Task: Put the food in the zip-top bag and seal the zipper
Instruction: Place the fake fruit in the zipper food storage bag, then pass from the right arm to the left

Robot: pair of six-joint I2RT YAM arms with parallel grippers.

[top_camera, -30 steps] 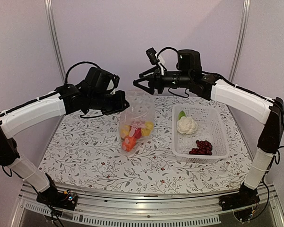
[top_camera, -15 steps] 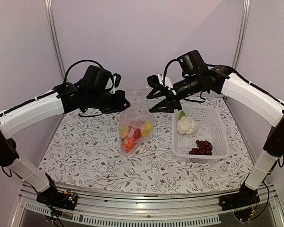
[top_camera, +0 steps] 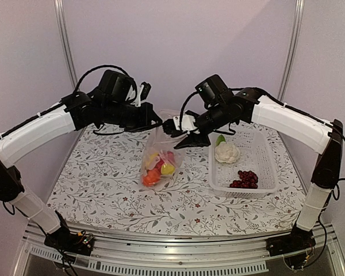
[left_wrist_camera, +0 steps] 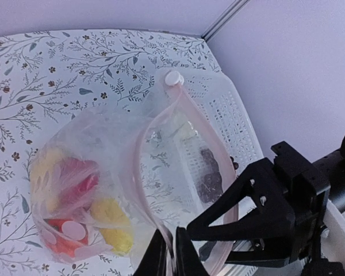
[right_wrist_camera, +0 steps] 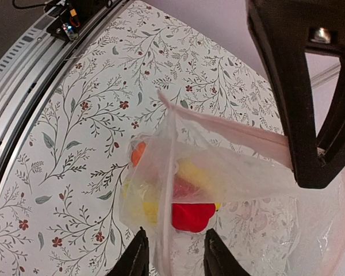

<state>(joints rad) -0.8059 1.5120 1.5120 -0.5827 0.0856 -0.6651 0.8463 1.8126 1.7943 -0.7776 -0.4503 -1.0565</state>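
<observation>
Top external: basket [top_camera: 260, 154] beside zip-top bag [top_camera: 161, 150]

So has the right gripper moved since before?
Yes. The right gripper has dropped from well above the far rim of the basket to a lower spot still above it, at the mouth of the bag.

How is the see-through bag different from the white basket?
The bag is clear and crinkly; the basket is white mesh. The bag is held up at its zip strip by the left gripper; the basket sits flat on the table. The bag holds red, yellow and orange pieces; the basket holds the cauliflower, grapes and a green piece. Both have toy food inside.
</observation>
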